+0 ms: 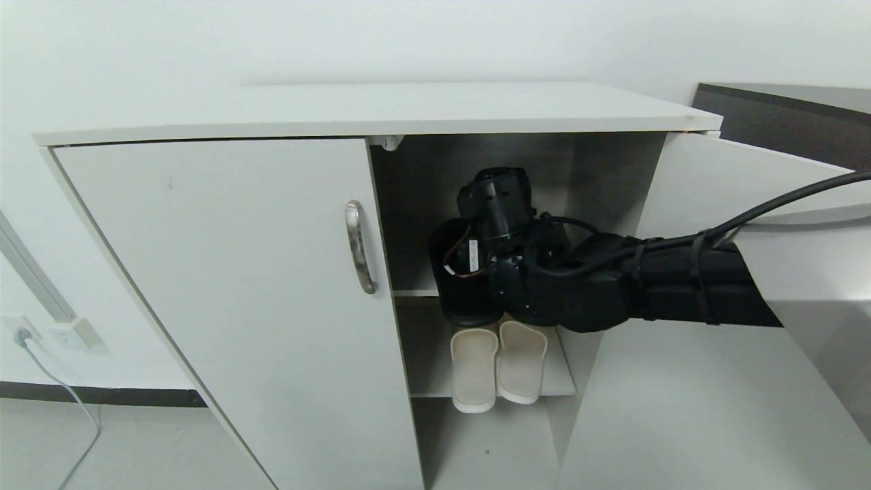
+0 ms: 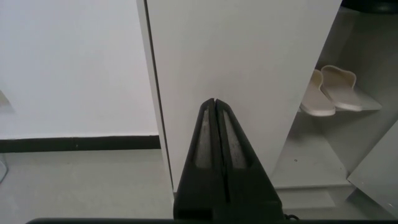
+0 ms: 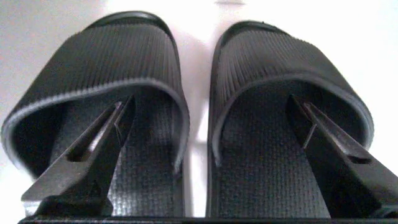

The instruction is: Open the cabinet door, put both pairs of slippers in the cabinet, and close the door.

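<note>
Black slippers (image 3: 261,143) are sitting side by side on the upper shelf (image 1: 414,292) of the cabinet (image 1: 340,109). The right claw (image 3: 209,102) is spreading wide, one finger reaching inside each slipper. White slippers (image 1: 520,361) are lying paired on the shelf below. The right door (image 1: 714,381) is standing open. The left claw (image 2: 214,102) is hovering before the shut left door (image 1: 204,272), fingers pressing together, holding nothing.
</note>
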